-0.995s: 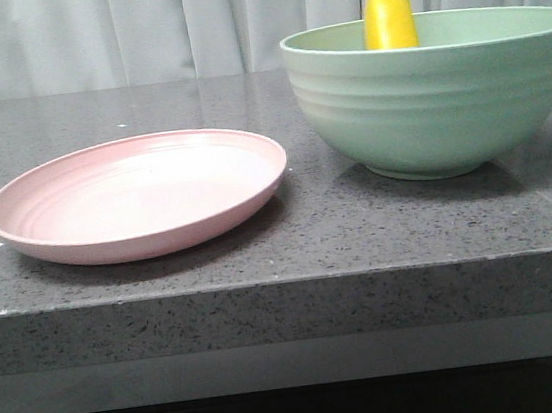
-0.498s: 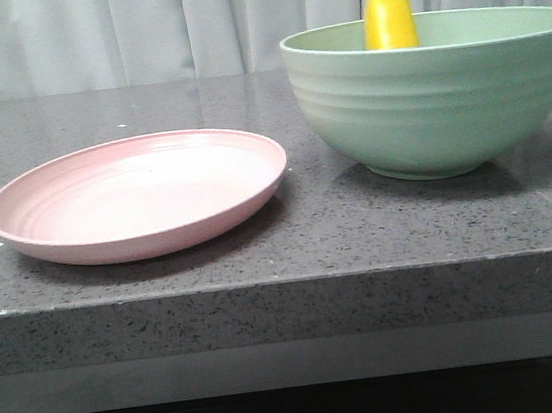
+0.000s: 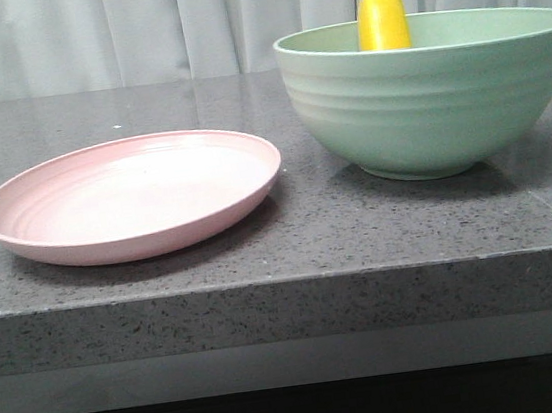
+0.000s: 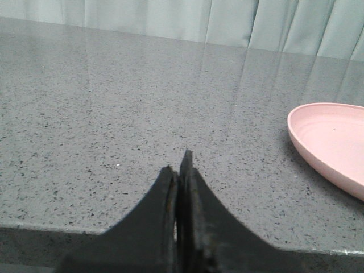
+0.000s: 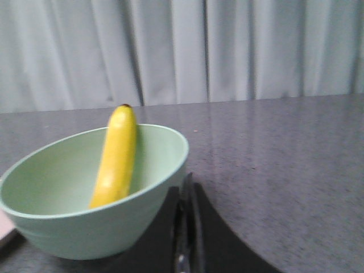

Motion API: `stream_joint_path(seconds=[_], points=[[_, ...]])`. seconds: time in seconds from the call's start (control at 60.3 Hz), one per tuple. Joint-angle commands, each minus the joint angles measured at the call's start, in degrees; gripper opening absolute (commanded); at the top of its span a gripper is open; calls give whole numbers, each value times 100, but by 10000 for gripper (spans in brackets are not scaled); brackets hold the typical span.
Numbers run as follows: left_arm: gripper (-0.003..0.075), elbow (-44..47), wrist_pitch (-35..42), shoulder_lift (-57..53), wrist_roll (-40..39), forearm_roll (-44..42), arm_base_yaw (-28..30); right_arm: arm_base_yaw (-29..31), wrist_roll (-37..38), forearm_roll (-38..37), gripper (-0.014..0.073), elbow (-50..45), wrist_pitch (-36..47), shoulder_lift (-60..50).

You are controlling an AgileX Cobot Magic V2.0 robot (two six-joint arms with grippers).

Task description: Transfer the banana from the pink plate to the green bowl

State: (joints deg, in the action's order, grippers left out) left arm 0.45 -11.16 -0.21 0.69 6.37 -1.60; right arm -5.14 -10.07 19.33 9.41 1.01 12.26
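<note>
The yellow banana (image 3: 382, 16) stands tilted inside the mint-green bowl (image 3: 434, 96) at the right of the counter, its tip above the rim. In the right wrist view the banana (image 5: 116, 156) leans on the inner wall of the bowl (image 5: 85, 227). The pink plate (image 3: 132, 196) lies bare at the left; its edge shows in the left wrist view (image 4: 330, 142). My left gripper (image 4: 181, 165) is shut and holds nothing, left of the plate. My right gripper (image 5: 187, 185) is shut and holds nothing, just beside the bowl. Neither gripper shows in the front view.
A grey speckled stone counter (image 3: 290, 235) bears the plate and bowl; its front edge (image 3: 285, 281) runs across the front view. A pale curtain (image 3: 134, 32) hangs behind.
The plate, bowl and banana sit slightly further left in the front view than before. Nothing was gripped or released.
</note>
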Motion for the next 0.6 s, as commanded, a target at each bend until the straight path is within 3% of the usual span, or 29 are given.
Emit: stream_joint_path(seconds=[0.0,0.133,0.299,0.58], points=[[-20,14,496,-115,2,31,1,463,534,-579,-69,-235,518,-213],[-20,14,496,-115,2,31,1,858,891,-748,-69,-732,139,-705],[-20,14,496,-115,2,31,1,879,904,-748,-69,-1096,-413,-1424],[-20,14,496,-115,2,31,1,879,904,-748,-69,-1097,-746,-1421]])
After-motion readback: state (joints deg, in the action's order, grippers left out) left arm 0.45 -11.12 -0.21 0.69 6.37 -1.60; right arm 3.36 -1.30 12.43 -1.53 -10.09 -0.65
